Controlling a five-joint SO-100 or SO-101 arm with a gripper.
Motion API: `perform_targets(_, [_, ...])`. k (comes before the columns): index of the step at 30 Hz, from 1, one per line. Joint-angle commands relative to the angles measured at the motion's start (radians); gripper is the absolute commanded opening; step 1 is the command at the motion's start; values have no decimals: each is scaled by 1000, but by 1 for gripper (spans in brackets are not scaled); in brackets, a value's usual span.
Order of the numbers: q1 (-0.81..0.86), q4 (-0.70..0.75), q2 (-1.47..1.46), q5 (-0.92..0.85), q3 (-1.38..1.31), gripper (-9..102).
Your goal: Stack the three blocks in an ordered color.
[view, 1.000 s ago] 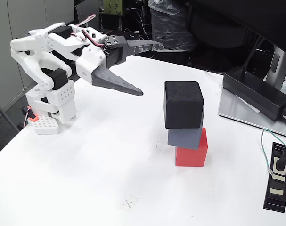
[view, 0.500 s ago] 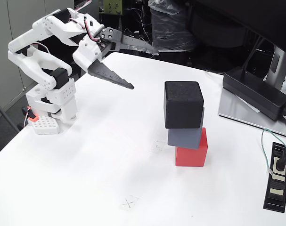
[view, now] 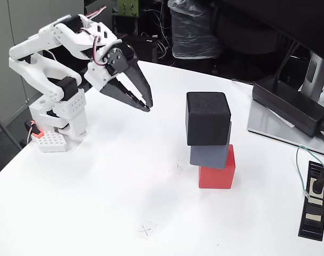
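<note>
Well apart: stack (view: 211, 141), hand (view: 149, 105).

No readable text, label, brand or number shows anywhere. The only signs are two small pencilled crosses (view: 146, 230) marked on the white tabletop (view: 97, 186), one near the front edge and a fainter one just left of the stack.

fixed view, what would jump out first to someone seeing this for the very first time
The eye goes first to the three-cube tower right of centre on the white table: the black block on top, the grey block in the middle and the red block at the bottom, each slightly offset. Next comes the white arm at the left, its dark pincer nearly shut, empty, pointing down towards the stack but well apart from it.
</note>
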Motion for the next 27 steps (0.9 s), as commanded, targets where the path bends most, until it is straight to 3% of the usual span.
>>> perform_targets(1, [-5,-9,9,95,26,-1])
perform_targets(7, [-8,-12,34,193,94,-1])
perform_targets(15, [-9,-12,322,330,264,-1])
perform_targets(27, [-106,-12,436,350,416,-1])
